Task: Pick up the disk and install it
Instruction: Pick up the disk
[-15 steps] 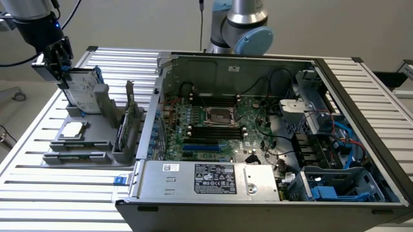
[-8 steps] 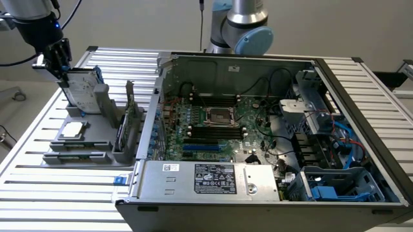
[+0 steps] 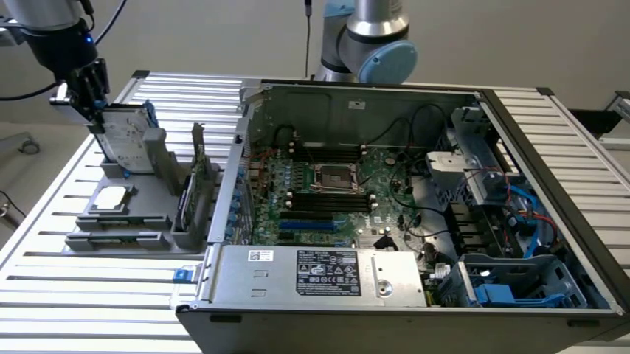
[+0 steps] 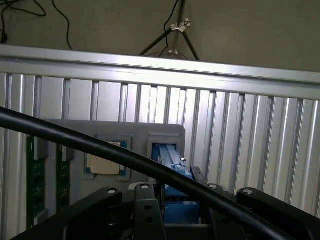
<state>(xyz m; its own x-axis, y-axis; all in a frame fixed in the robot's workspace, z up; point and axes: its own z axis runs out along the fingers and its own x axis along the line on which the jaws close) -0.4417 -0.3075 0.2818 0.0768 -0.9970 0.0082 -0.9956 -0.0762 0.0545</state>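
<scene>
Black gripper (image 3: 97, 110) is closed on the top edge of the disk (image 3: 126, 140), above the grey holder (image 3: 187, 240). The holder keeps the disk upright, so this edge is free to grasp. The open computer case (image 3: 344, 107) stands beside the holder.

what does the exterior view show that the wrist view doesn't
Exterior view: the open computer case with its circuit board and a silver box at the front. Wrist view: stand legs and loose cables beyond the table. Both: the disk standing in the grey holder, the jaws closed on its top end, and the square chip beside it.
</scene>
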